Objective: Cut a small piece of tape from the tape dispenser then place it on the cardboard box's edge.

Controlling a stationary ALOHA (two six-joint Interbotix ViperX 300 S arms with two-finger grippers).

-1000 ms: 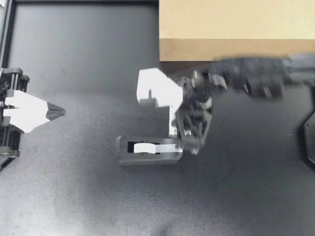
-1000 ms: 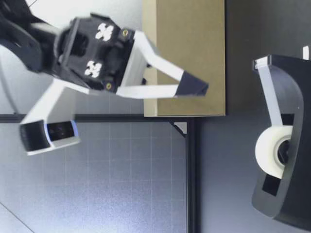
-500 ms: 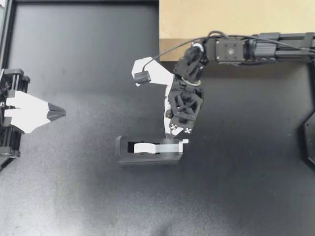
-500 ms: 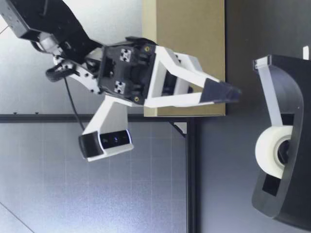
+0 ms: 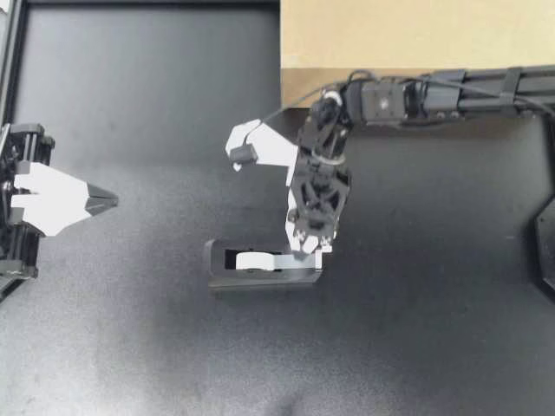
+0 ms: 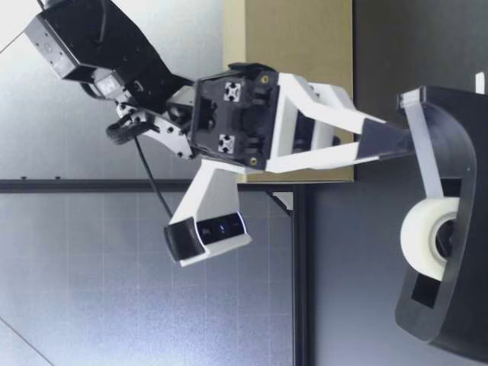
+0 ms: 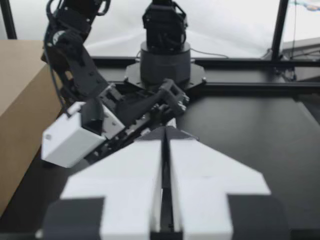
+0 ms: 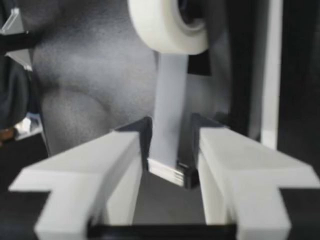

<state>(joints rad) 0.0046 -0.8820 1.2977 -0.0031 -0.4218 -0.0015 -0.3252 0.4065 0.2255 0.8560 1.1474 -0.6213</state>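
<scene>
The black tape dispenser (image 5: 260, 270) lies mid-table with its white tape roll (image 5: 252, 260) in it. My right gripper (image 5: 310, 251) points down at the dispenser's cutter end, fingers open. In the right wrist view the tape strip (image 8: 169, 95) runs from the roll (image 8: 167, 22) to the cutter between the open fingers (image 8: 122, 157), with small gaps on both sides. In the low view my right gripper (image 6: 389, 139) has its tips at the top of the dispenser (image 6: 454, 252), beside the strip (image 6: 424, 149). My left gripper (image 5: 109, 201) rests shut and empty far to the left. The cardboard box (image 5: 416, 39) stands at the back.
The right arm (image 5: 451, 87) stretches along the box's front edge. From the left wrist view, the shut left gripper (image 7: 165, 134) faces the right arm's wrist camera housing (image 7: 70, 140), with the box (image 7: 20, 100) beside it. The table's black frame (image 5: 147, 4) bounds the back.
My right gripper has opened, swung from beside the box and come down over the dispenser's cutter end, now straddling the tape strip. The left gripper stays as it was.
</scene>
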